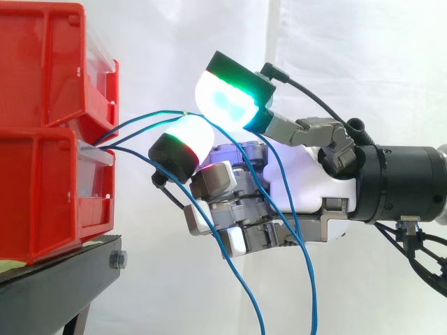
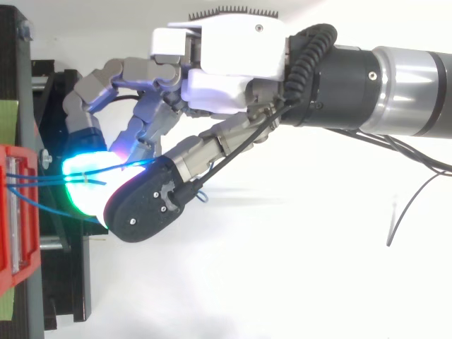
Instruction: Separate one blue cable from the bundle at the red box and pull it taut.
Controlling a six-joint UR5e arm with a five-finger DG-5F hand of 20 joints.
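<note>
Just off the front of the stacked red bins (image 1: 42,77), the hand (image 1: 300,188) reaches in from the right. Its smooth white shell carries fingers built of blocky grey metal segments. Two thick, rounded fingertips (image 1: 223,98) are brought together. The upper one is black-backed and glows green and cyan. The lower one is black-capped and glows white with a red edge and a green tinge. Two thin blue cables pass between these two pads, and they are pressed on them. The remaining fingers are curled in below, against the palm.

From the gap between the upper and lower bin, these glossy cables rise in a shallow arc to the pads. A small yellowish mark sits on them just before the pinch. Past the pads they fall away across the palm. From above, the same cables run nearly straight from the bin's edge into the green glow.

The rest of the bundle (image 1: 244,293) leaves the same gap and hangs in loose curves under the hand. The bins are hard, shiny plastic with clear front lips. They sit on a matte black stand (image 1: 56,286) with a bolt (image 1: 119,259) at its corner, before a white curtain (image 1: 349,56).
</note>
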